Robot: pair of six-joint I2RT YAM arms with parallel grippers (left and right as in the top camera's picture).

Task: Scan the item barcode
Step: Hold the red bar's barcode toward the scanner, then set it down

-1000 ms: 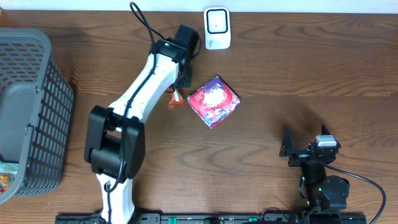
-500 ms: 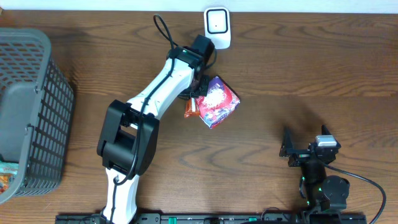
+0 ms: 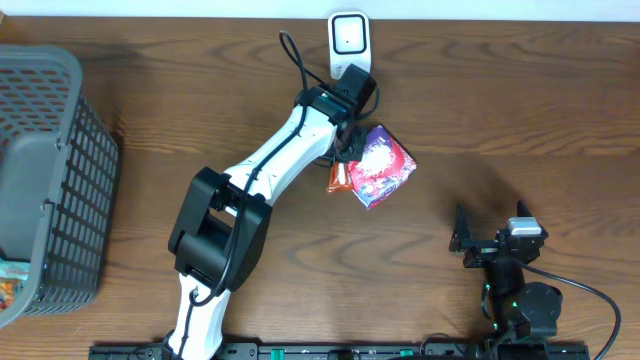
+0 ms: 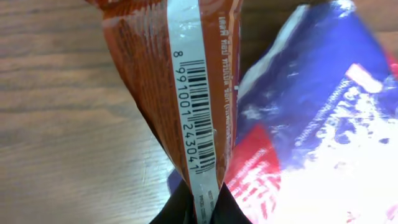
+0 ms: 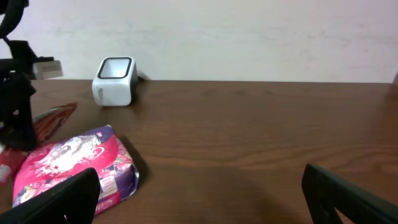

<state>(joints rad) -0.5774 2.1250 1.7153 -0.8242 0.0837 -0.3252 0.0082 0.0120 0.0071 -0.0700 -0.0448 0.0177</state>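
Observation:
My left gripper (image 3: 344, 152) is shut on the sealed end of an orange-brown snack packet (image 3: 337, 178). In the left wrist view the packet (image 4: 186, 93) hangs from the fingertips (image 4: 180, 208), and its white strip with the barcode (image 4: 198, 115) faces the camera. A pink and purple bag (image 3: 381, 168) lies against the packet on its right, also seen as the bag (image 4: 323, 130) and the bag (image 5: 74, 162). The white scanner (image 3: 349, 42) stands at the table's far edge, just beyond the left gripper. My right gripper (image 3: 488, 246) rests open at the near right, nothing between its fingers (image 5: 59, 199).
A grey mesh basket (image 3: 60, 150) stands at the left edge with something colourful in its near corner. The right wrist view shows the scanner (image 5: 114, 81) at the far left before a pale wall, with the pink and purple bag between it and my right gripper's left finger.
The left arm has swung right with the orange-brown packet, ending just below the scanner. The pink bag has slid right beside it. The right arm has not moved.

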